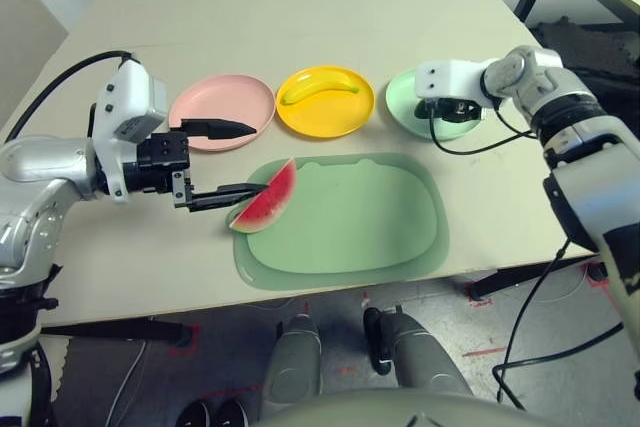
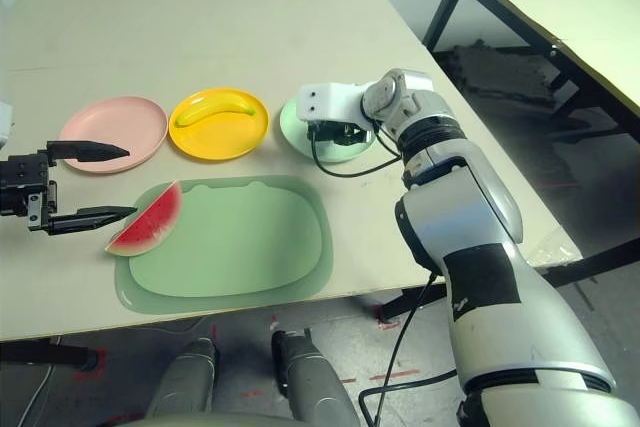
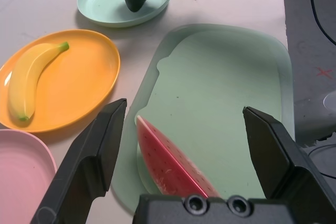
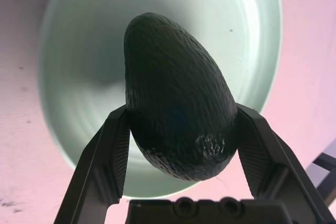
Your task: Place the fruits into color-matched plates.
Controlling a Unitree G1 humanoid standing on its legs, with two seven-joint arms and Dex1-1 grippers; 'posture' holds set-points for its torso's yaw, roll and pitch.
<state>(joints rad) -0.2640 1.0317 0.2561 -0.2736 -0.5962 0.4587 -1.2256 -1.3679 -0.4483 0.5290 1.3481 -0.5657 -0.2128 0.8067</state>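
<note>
The right hand [image 4: 178,129] is over the mint green plate [image 1: 402,97] with the avocado [image 4: 178,108] between its two fingers, which sit against the fruit's sides; whether they are gripping it firmly or starting to let go is hard to judge. The avocado is egg-shaped with a pebbled dark skin, and it looks to hang just above the plate's smooth, shallow dish, so the main risk is that it rolls on its rounded belly once freed and slips over the low rim onto the table [image 1: 300,17]. A finger catching the rim could also tip or shove the light plastic plate. The left hand [image 1: 235,159] has its fingers spread wide and holds nothing; it points toward the watermelon wedge [image 1: 266,199], which lies on the edge of the pale green mat [image 1: 380,227], one fingertip close to its straight red edge. The wedge is thin, glossy and tapered, so a squeeze on its sloped faces could make it squirt out or tilt. The banana [image 1: 318,87] already rests in the yellow plate [image 1: 345,119]; the pink plate [image 1: 210,105] is bare, waiting for the wedge.
</note>
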